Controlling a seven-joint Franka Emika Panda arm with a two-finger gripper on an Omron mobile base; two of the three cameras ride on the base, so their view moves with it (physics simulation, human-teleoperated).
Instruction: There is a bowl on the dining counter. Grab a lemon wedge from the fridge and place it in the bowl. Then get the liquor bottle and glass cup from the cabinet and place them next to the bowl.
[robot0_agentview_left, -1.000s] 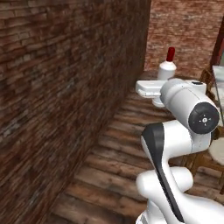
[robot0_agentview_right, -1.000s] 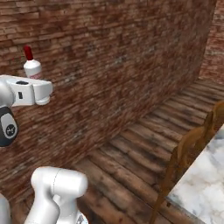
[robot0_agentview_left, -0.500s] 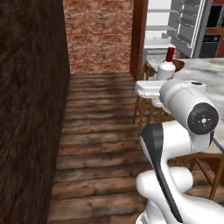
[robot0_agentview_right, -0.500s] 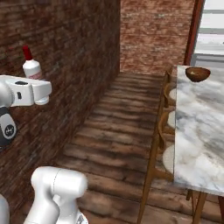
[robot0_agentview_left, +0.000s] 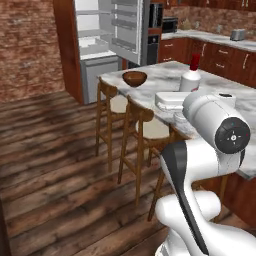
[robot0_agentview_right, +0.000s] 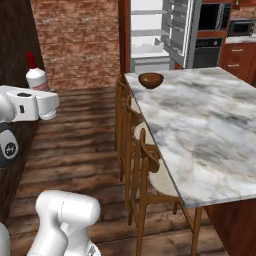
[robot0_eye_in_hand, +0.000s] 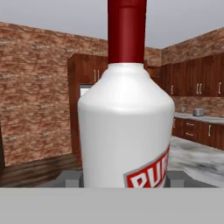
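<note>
Base swung to counter (robot0_agentview_right: 200, 125), gripper (robot0_eye_in_hand: 124, 183) holds bottle (robot0_eye_in_hand: 127, 131)

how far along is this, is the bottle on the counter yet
Not yet. The liquor bottle sits upright in the claw, held up beside the dining counter. The bowl waits at the counter's far end, near the open fridge; whether a lemon wedge is inside cannot be told. Left: set the bottle beside the bowl. No glass cup is on the counter.
</note>
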